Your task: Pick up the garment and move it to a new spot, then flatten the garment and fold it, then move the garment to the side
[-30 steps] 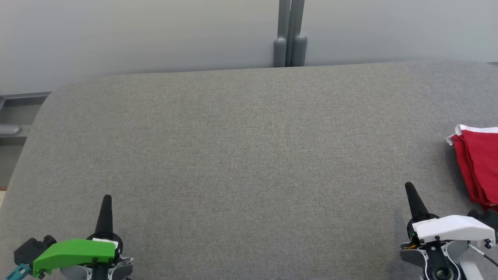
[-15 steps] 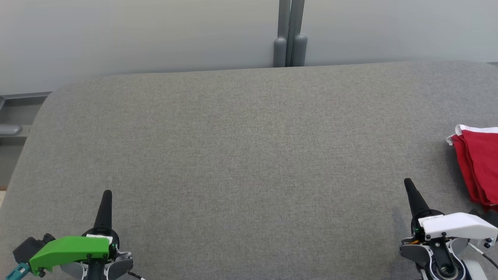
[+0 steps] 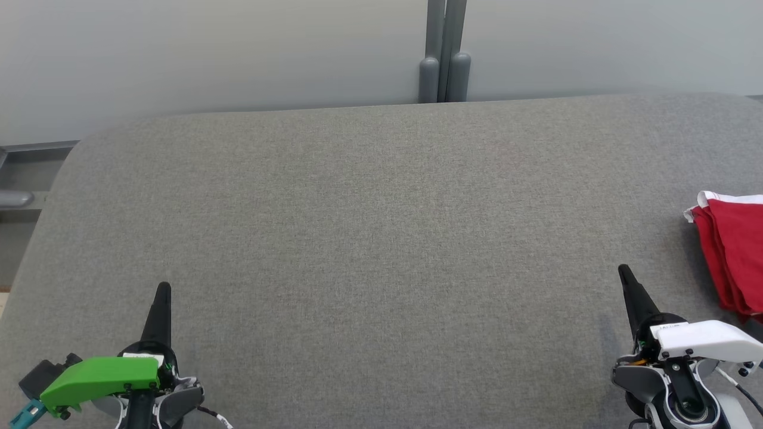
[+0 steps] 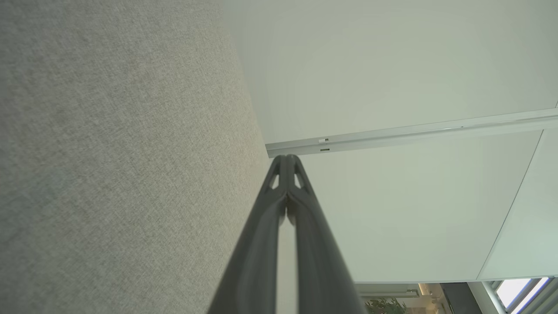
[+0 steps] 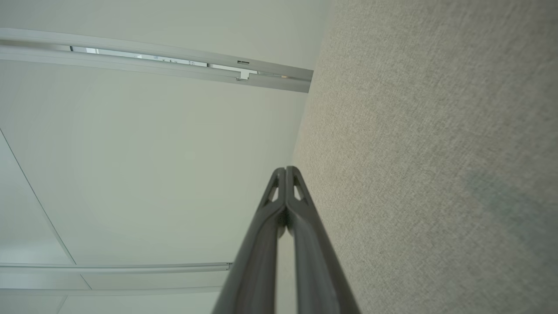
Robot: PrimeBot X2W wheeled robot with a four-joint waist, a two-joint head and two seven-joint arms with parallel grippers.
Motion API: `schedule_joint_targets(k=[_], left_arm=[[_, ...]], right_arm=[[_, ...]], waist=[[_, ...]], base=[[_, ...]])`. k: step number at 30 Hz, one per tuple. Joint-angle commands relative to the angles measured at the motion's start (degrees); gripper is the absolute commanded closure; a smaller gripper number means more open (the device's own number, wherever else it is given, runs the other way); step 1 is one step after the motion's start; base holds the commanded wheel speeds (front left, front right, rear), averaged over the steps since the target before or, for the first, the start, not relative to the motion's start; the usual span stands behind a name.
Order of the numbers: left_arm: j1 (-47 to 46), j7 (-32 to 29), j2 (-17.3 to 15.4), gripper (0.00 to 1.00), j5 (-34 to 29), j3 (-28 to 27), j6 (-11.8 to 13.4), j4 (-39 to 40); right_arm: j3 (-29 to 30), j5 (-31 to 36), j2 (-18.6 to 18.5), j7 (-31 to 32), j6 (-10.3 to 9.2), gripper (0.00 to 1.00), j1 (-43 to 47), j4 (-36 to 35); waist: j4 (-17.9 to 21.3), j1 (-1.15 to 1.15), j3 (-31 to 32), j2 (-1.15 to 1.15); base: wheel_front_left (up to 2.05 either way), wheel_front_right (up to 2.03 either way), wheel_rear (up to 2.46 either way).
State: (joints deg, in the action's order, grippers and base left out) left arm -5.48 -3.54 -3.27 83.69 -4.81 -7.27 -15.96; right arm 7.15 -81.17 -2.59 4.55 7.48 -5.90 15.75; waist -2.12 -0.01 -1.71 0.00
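Observation:
The garment [image 3: 732, 256] is red with a white edge, folded into a stack at the far right of the grey table, cut off by the head view's right edge. My right gripper [image 3: 623, 271] stands shut and empty a little to the garment's left, near the front edge. In the right wrist view its fingertips [image 5: 286, 170] press together with nothing between them. My left gripper [image 3: 162, 288] is shut and empty at the front left, far from the garment. The left wrist view shows its tips [image 4: 286, 158] closed on each other.
The grey felt table [image 3: 369, 226] has a rounded far-left corner, and pale wall panels stand right behind it. A grey post [image 3: 444, 53] rises behind the table's far edge at the middle.
Both grippers have crept slightly forward, their fingertips now a little farther up the head view. The garment has stayed where it was.

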Motion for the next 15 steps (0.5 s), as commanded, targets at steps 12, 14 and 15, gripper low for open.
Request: schedule_joint_targets(k=[12, 14, 15], left_arm=[[-1.5, -1.5, 0.2, 1.0, 5.2, -0.7, -0.3, 0.8], [-1.5, -1.7, 0.2, 1.0, 5.7, -0.8, -0.3, 0.9], [-1.6, -1.8, 0.2, 1.0, 6.0, -0.8, -0.3, 1.0]], right_arm=[[0.3, -6.3, -0.4, 1.5, 0.03, 1.0, -0.8, -0.9], [0.3, -7.2, -0.4, 1.8, 0.02, 1.0, -0.9, -1.0], [0.3, -7.7, -0.4, 1.9, 0.02, 1.0, -0.9, -1.1]], waist=[[1.9, 0.01, 1.3, 0.0], [1.9, 0.01, 1.4, 0.0], [2.0, 0.01, 1.4, 0.0]], base=[[0.0, 0.0, 0.0], [0.0, 0.0, 0.0], [0.0, 0.0, 0.0]])
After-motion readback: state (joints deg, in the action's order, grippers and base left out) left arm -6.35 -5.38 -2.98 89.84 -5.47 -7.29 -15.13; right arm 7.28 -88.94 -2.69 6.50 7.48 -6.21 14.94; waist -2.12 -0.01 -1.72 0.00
